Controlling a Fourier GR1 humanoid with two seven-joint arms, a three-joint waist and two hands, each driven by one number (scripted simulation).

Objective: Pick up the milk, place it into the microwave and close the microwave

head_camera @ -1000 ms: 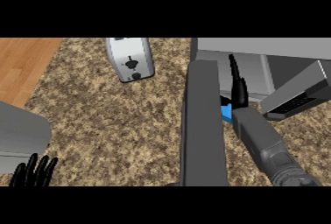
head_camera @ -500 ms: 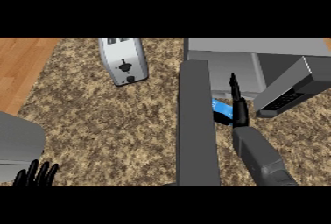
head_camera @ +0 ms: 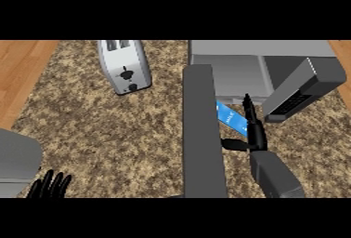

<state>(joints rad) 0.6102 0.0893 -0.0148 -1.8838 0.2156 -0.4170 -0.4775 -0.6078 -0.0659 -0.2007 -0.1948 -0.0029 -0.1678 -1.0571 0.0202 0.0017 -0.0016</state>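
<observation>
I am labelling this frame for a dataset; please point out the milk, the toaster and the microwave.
milk (head_camera: 230, 117): head view, on its blue side.
toaster (head_camera: 125, 65): head view, on its silver body above the lever.
microwave (head_camera: 230, 69): head view, on its grey casing.

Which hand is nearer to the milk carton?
Right. The right hand is just right of the milk carton; the left hand rests far off at the view's lower left edge.

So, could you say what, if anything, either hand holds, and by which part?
Nothing visibly: the right hand lies straight-fingered beside the milk, thumb below it; the left hand rests empty.
</observation>
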